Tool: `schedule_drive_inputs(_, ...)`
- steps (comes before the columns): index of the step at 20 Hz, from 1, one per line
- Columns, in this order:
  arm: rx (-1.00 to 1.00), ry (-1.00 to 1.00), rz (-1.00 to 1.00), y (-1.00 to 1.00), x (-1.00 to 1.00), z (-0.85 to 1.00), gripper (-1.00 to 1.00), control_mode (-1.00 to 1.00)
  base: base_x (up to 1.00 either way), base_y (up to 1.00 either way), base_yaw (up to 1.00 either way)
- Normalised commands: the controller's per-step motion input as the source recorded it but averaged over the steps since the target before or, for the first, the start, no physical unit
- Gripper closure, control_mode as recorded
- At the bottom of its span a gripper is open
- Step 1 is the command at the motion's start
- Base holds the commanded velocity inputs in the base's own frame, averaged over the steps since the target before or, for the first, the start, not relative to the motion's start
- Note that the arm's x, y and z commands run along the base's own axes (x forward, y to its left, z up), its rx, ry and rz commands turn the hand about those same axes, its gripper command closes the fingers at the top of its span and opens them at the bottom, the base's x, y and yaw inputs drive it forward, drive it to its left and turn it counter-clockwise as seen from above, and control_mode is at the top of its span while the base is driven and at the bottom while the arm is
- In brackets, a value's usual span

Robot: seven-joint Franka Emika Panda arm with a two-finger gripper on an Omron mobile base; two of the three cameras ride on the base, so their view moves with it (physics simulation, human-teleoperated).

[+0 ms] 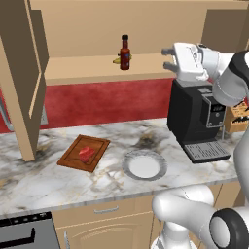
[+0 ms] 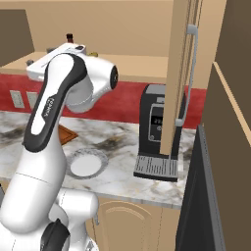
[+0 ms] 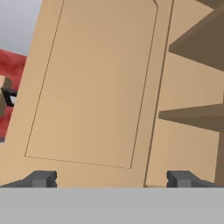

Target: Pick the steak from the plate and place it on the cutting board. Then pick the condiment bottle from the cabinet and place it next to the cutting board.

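- Lying on the rectangular reddish-brown wooden cutting board [image 1: 83, 153], the small red chunk of steak [image 1: 87, 154] sits near the middle of the board in the left base view.
- The round light grey-white plate [image 1: 144, 165] is just beside the board on the marble counter [image 1: 39, 175], and nothing is on it.
- In the right base view the plate [image 2: 87, 163] is seen again, but of the board only a corner [image 2: 67, 134] shows behind the white arm, and the steak is hidden.
- The slim dark red condiment bottle with black cap [image 1: 125, 53] stands upright on the shelf of the tan light-wood wall cabinet [image 1: 97, 68], with something yellow just behind it.
- The two-finger gripper [image 1: 168, 59] is at shelf height, to the right of the bottle and apart from it, in front of the shelf.
- In the hand view the two dark fingertips [image 3: 41, 178] stand wide apart with nothing between them, facing a tan framed panel door [image 3: 92, 83].
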Motion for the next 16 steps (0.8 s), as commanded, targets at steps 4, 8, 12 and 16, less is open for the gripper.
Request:
schedule_drive_inputs(4,0.02,0.0,0.0,0.0,0.16,0.0,-1.0,-1.0,0.0,0.0,0.0)
schedule_drive_inputs(8,0.02,0.0,0.0,0.0,0.15,0.0,-1.0,-1.0,0.0,0.0,0.0)
schedule_drive_inputs(12,0.02,0.0,0.0,0.0,0.13,0.0,-1.0,-1.0,0.0,0.0,0.0)
schedule_drive_inputs(16,0.02,0.0,0.0,0.0,0.12,0.0,-1.0,-1.0,0.0,0.0,0.0)
